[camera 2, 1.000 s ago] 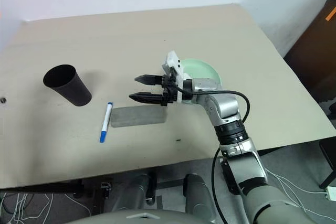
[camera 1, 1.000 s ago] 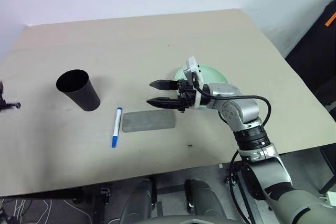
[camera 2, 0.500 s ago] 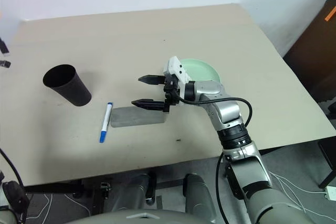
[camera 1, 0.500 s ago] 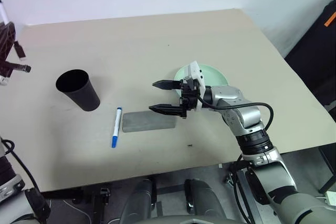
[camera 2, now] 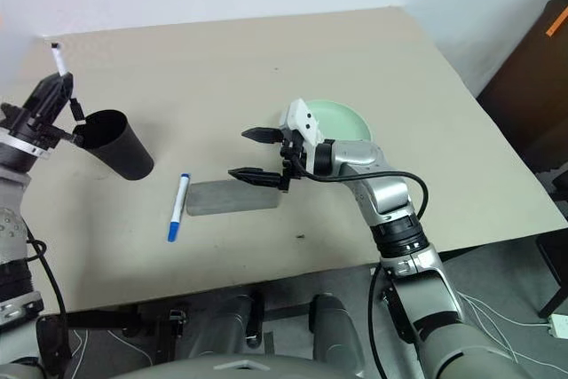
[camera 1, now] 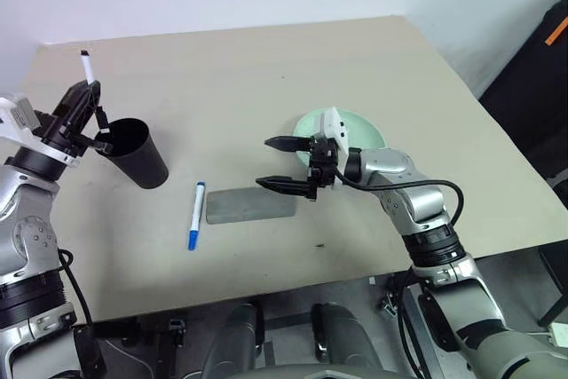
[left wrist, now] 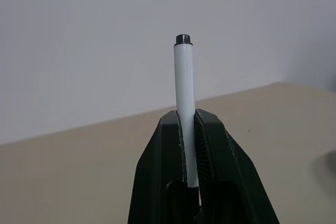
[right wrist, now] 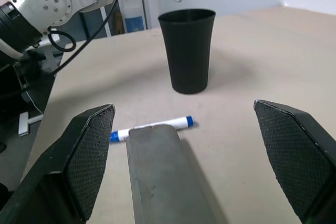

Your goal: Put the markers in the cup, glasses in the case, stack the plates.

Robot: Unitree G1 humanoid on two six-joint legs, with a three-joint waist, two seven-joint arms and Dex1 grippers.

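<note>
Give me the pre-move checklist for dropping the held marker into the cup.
1. Left gripper shut on small marker: ok.
2. Cup upright, mouth open: ok.
3. Marker tip over the cup mouth: not ok, it points up and away beside the rim.
4. Right gripper clear of the cup: ok, open over the case.
5. Blue-capped marker away from the cup: ok.

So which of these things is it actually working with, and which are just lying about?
Part of the job:
- small white marker, clamped in the left gripper
- black cup
- blue-capped marker
- grey case
- mint plate
- right gripper, open

Lying about:
- nothing on the table
</note>
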